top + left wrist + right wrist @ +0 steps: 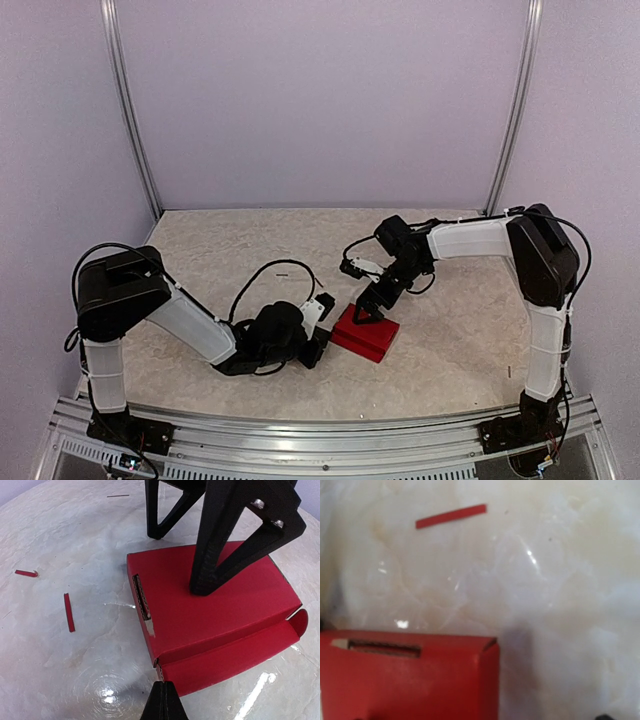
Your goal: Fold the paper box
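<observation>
Nearest you in the overhead view sit the two arm bases, and both arms reach in to the paper box (374,343), which lies near the middle of the table (200,250). The right gripper (367,313) comes down on the box's far side. The left gripper (322,343) lies low at its left edge.

From the left wrist, that gripper (161,702) shows only as one black point at the bottom edge. Its fingers look pressed together, though too little of them shows to be sure. Just ahead of it is the box (230,615), largely formed, with a slot (142,597) in the side wall. The front flap (225,660) is folded out flat on the table, a rounded tab (301,621) at its right end. The right gripper (179,560) stands spread: one finger presses on the box top, the other is planted past the far edge. Two red scraps (69,612) lie well apart on the left.

From the right wrist, which is blurred, you get the box's corner (420,685) at the bottom and one scrap (451,516) far off.

You appear to be at the closing step, with the top pinned and the front flap not yet tucked. Next, the left tip needs to get under that flap, raise it and turn its tab in while the right finger holds the box from sliding.
</observation>
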Motion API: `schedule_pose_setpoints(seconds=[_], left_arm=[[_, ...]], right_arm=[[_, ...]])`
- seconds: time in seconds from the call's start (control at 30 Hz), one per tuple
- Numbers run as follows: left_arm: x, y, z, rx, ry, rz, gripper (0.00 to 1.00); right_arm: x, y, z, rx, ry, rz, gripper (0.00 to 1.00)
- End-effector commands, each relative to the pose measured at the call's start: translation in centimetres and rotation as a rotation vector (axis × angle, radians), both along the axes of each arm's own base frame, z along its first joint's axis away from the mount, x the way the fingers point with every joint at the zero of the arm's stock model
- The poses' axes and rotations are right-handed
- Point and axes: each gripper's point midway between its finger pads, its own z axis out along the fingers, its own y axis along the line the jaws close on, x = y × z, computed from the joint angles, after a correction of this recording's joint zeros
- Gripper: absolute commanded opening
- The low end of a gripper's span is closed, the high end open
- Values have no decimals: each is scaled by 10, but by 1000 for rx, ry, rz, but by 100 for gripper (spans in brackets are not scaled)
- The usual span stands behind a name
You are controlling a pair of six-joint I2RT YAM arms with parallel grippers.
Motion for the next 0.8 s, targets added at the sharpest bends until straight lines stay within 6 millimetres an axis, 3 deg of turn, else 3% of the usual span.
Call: schedule_pose_setpoints(seconds=[0.0,0.77], left_arm=[[0,0,-7,55,-18,1,0],[18,-6,1,97,53,22,0]], right_arm=[[-15,-17,-39,-93,96,-15,100],[-46,-5,-38,-52,123,108,99]])
